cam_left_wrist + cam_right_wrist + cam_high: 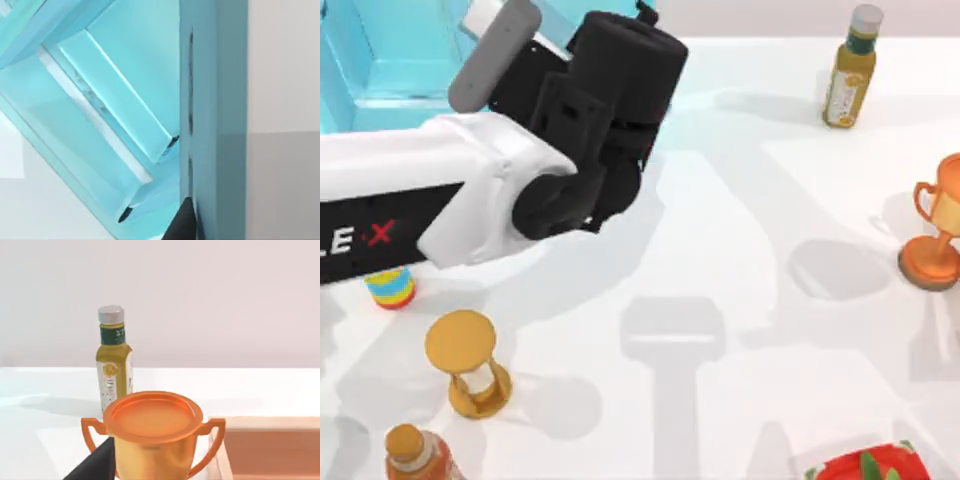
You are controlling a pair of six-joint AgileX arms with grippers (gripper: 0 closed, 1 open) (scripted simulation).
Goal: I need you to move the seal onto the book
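The seal and the book are hidden. My left arm reaches across the top view's upper left, and its black gripper (620, 95) hangs against the light-blue shelf unit (380, 50). In the left wrist view the shelf unit's panels (115, 110) stand very close, with one dark fingertip (182, 222) at the frame's edge. The right wrist view looks over the orange trophy cup (152, 435), and one dark finger (95, 465) of my right gripper shows beside it.
A yellow-green bottle (850, 70) stands at the back right, with the orange trophy cup (935, 235) at the right edge. A golden hourglass (468, 362), a striped toy (390, 288) and an orange bottle (415, 455) stand front left. A red item (865, 465) lies front right.
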